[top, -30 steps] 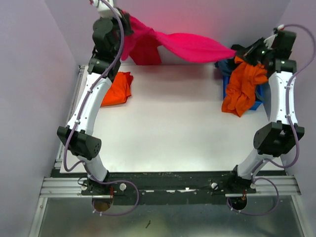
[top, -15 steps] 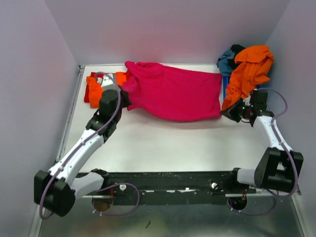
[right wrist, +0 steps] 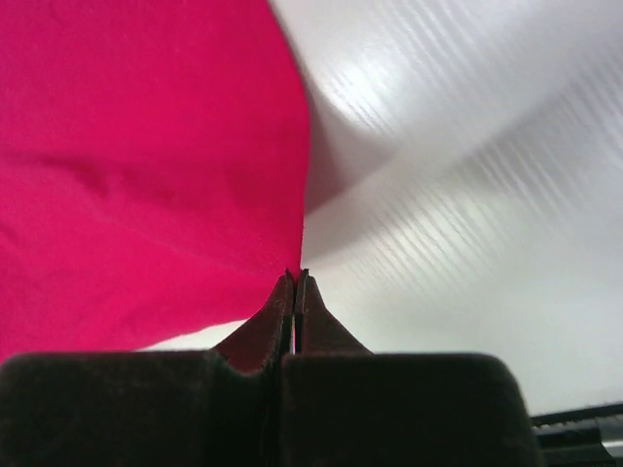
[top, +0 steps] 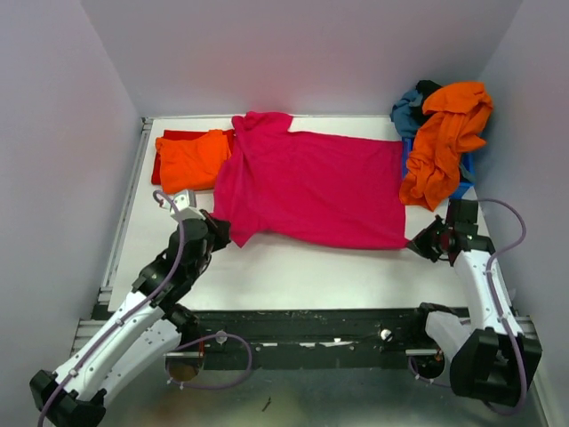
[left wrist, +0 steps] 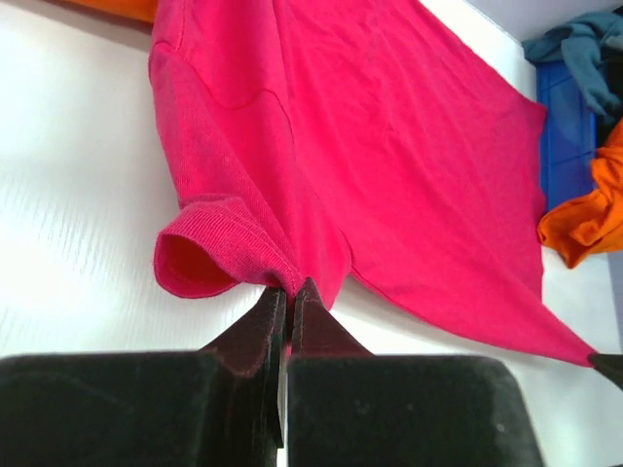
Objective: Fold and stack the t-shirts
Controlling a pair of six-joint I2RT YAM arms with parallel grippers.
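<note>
The magenta-pink t-shirt [top: 311,187] is spread out over the table, collar end to the left. My left gripper [top: 219,235] is shut on its near-left sleeve [left wrist: 209,253]. My right gripper [top: 416,244] is shut on the shirt's near-right hem corner [right wrist: 282,243]. A folded bright orange t-shirt [top: 191,158] lies on a folded red one [top: 160,153] at the far left. Another orange t-shirt [top: 444,142] hangs over the blue bin at the far right, with a teal-blue t-shirt [top: 411,108] and a bit of black cloth [top: 430,87] behind it.
A small blue plastic bin [top: 464,173] stands at the far right under the heap of shirts; it also shows in the left wrist view [left wrist: 568,136]. Grey walls close in the table on the left, back and right. The black rail [top: 311,325] runs along the near edge.
Both grippers have pulled the magenta shirt down from the air and toward the near edge. Its far part now lies flat and spread wider. Both arms have drawn back and low.
</note>
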